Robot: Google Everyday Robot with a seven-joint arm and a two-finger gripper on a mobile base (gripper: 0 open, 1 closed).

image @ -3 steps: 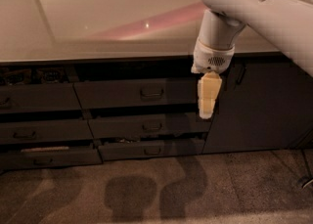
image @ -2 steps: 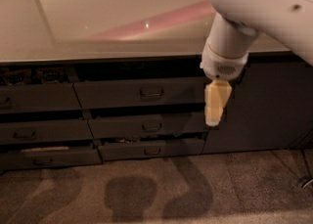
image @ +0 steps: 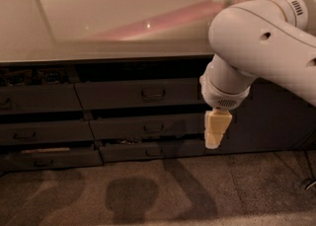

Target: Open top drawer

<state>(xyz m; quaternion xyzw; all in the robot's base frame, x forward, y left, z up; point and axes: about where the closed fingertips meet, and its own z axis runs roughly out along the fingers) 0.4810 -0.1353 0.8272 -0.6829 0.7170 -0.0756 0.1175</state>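
The top drawer point(image: 123, 94) is the wide dark grey front in the middle column, just under the counter edge. It has a small loop handle point(image: 153, 92) at its centre and a dark gap above it. My gripper point(image: 216, 132) hangs cream-coloured and pointing down from the white arm point(image: 261, 47). It sits right of the drawer's right end and lower than the handle, about level with the drawer below. It touches nothing that I can see.
Two shorter drawers point(image: 148, 128) lie under the top one, and three narrower drawers point(image: 39, 100) stand at the left. A pale countertop point(image: 113, 18) runs above. Speckled carpet point(image: 148, 190) covers the floor. A dark cabinet panel point(image: 276, 121) is behind the arm.
The arm has moved mostly down the picture and slightly right. The drawers have not moved.
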